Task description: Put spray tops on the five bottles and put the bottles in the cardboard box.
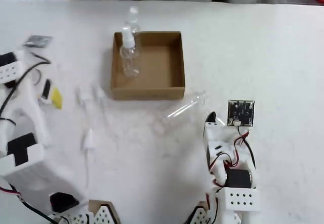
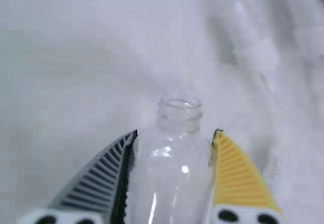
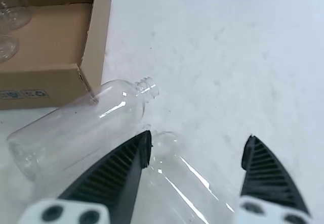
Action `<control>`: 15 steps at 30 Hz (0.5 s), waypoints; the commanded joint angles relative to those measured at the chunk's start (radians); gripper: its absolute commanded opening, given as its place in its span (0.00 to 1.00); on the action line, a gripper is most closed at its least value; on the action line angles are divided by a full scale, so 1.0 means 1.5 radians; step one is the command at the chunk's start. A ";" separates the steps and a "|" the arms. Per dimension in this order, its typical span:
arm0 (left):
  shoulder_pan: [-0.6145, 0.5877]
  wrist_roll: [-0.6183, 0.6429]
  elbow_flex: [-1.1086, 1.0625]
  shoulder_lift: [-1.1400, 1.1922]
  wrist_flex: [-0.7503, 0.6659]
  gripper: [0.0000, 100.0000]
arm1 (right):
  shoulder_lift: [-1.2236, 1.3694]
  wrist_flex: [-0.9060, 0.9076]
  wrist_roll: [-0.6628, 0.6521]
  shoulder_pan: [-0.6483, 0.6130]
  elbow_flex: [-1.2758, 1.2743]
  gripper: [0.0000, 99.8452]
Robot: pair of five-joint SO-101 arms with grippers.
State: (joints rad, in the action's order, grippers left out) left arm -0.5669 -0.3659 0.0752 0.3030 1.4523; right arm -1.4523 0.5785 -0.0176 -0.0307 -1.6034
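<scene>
My left gripper (image 2: 174, 133) is shut on an uncapped clear bottle (image 2: 172, 168), whose open neck sticks out past the grey and yellow fingers. In the high view this gripper (image 1: 50, 95) sits at the table's left. My right gripper (image 3: 197, 138) is open, and a lying clear bottle (image 3: 177, 178) rests between its black fingers. A second uncapped bottle (image 3: 81, 128) lies beside it against the cardboard box (image 3: 50, 77). The box (image 1: 147, 90) holds a bottle with a spray top (image 1: 129, 52) at its left side. Another capped bottle (image 1: 133, 19) is at its far edge.
Three loose spray tops lie left of the box: two (image 1: 81, 95) (image 1: 98, 93) close together and one (image 1: 88, 140) nearer the front. The right arm (image 1: 230, 158) stands at the front right. The left arm's camera board is at the far left.
</scene>
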 commanded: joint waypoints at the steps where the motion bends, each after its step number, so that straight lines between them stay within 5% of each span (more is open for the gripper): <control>1: -0.047 0.170 0.026 -0.004 -0.016 0.11 | -0.009 -0.004 -0.007 -0.007 0.008 0.27; 15: -0.087 0.203 -0.216 -0.009 -0.275 0.11 | -0.009 -0.010 -0.007 -0.008 0.000 0.27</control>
State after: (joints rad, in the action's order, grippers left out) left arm -0.6882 -0.0729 -0.2225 0.3030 1.1086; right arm -1.4523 0.5785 -0.0176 -0.0307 -1.6080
